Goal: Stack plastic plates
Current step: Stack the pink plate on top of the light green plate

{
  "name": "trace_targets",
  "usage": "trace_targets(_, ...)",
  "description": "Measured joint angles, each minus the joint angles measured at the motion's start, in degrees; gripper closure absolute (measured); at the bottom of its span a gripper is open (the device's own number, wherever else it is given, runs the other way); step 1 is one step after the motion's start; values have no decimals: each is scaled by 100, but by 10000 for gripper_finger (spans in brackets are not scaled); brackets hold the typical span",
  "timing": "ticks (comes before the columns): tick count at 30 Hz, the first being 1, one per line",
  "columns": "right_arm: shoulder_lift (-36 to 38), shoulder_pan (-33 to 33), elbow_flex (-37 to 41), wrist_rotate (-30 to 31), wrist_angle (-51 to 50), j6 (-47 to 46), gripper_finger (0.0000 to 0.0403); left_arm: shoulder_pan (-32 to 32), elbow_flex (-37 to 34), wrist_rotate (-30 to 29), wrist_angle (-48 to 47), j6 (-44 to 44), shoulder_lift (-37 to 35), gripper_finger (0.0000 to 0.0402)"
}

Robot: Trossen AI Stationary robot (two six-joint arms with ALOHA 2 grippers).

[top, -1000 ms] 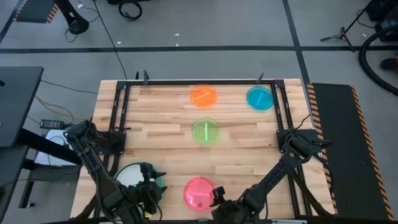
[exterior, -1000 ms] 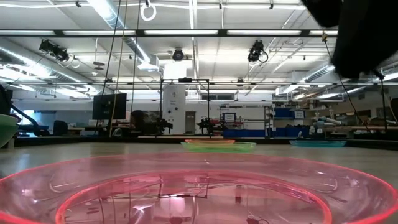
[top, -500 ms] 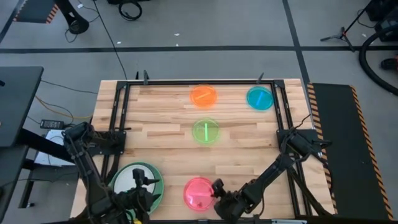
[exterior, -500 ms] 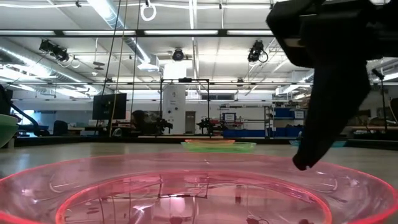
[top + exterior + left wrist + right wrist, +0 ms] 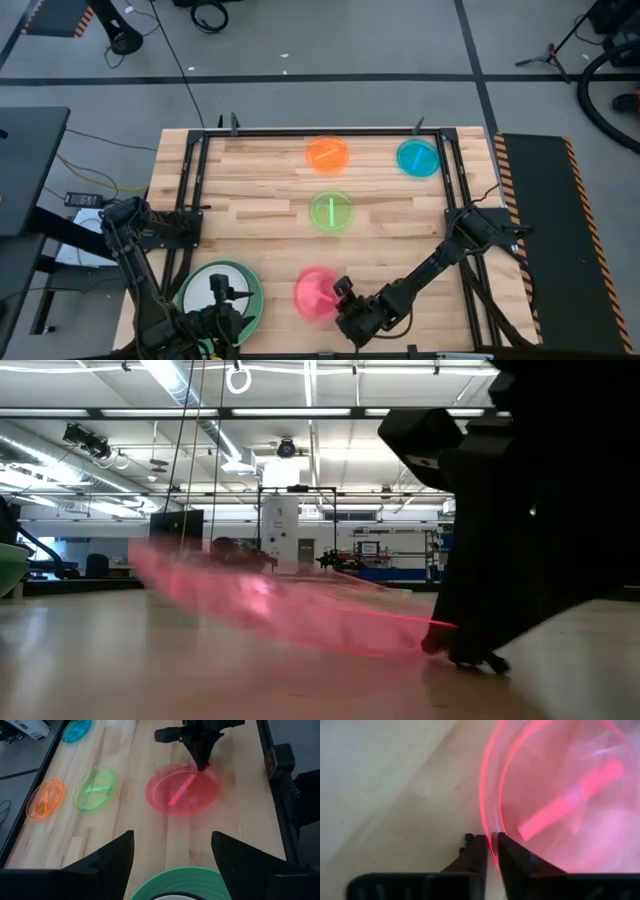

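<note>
small translucent pink plastic plate (image 5: pixel 316 294), near the front edge of the wooden bench (image 5: pixel 270 215); probably light, thin, slick and springy, best gripped at the rim. tilted up on one side, rim pinched between the nearly closed right end effector (image 5: pixel 490 851). left end effector (image 5: pixel 172 855) spread wide above the green plate stack (image 5: pixel 222 293)

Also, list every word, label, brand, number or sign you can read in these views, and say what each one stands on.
None can be read.
The pink plate, pinched at its rim by the right gripper, bears no lettering.
The orange plate, cyan plate, lime plate and green plate are plain too.
The left gripper shows no marking.
Signs in the room behind, in the low view: too small to read.
</note>
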State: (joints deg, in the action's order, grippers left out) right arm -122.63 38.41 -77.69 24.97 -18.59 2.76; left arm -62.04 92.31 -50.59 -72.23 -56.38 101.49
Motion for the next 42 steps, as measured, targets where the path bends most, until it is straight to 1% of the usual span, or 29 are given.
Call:
trace_targets(1, -2, -28, 0, -41, 2, -6, 382, -6, 0, -2, -4, 2, 0, 131)
trace_targets(3, -2, -71, 0, -22, 23, -189, 393, -26, 0, -3, -2, 36, 0, 131)
trace_targets(5, -2, -87, -2, 328, 55, -565, 392, -24, 0, -4, -1, 119, 0, 131)
trace_targets(7, 10, -90, -73, 643, -43, -753, 395, -26, 0, -7, -2, 136, 0, 131)
trace_targets(10, 160, -156, -242, 861, -320, -748, 397, -54, 0, -9, 0, 136, 0, 131)
trace_targets(12, 306, -280, -299, 903, -568, -879, 397, -82, 0, -52, 39, 141, 0, 131)
trace_targets(15, 465, -653, -299, 914, -894, -1077, 399, -105, 0, -179, 143, 229, 0, 131)
trace_targets(17, 517, -937, -299, 910, -1072, -1044, 399, -142, 0, -218, 172, 373, 0, 131)
trace_targets(24, 522, -1799, -295, 1038, -1228, -346, 400, -228, 0, -219, 231, 455, 2, 131)
trace_targets(27, 522, -2061, -296, 980, -1415, -184, 400, -261, 0, -216, 231, 427, 2, 131)
trace_targets(31, 522, -2300, -297, 369, -2127, -210, 397, -350, 0, -216, 229, 347, 2, 131)
trace_targets(32, 522, -2332, -297, 302, -2348, -296, 397, -354, 0, -216, 229, 307, 2, 131)
trace_targets(35, 522, -2361, -297, 313, -2949, -658, 397, -353, 0, -216, 225, 306, 2, 131)
trace_targets(37, 522, -2356, -297, 369, -3161, -946, 396, -346, 0, -216, 211, 340, 2, 131)
trace_targets(39, 522, -2359, -297, 372, -3237, -1128, 395, -311, 0, -216, 203, 354, 2, 131)
trace_targets(42, 522, -2358, -297, 376, -3120, -1161, 389, -265, 0, -214, 191, 365, 2, 131)
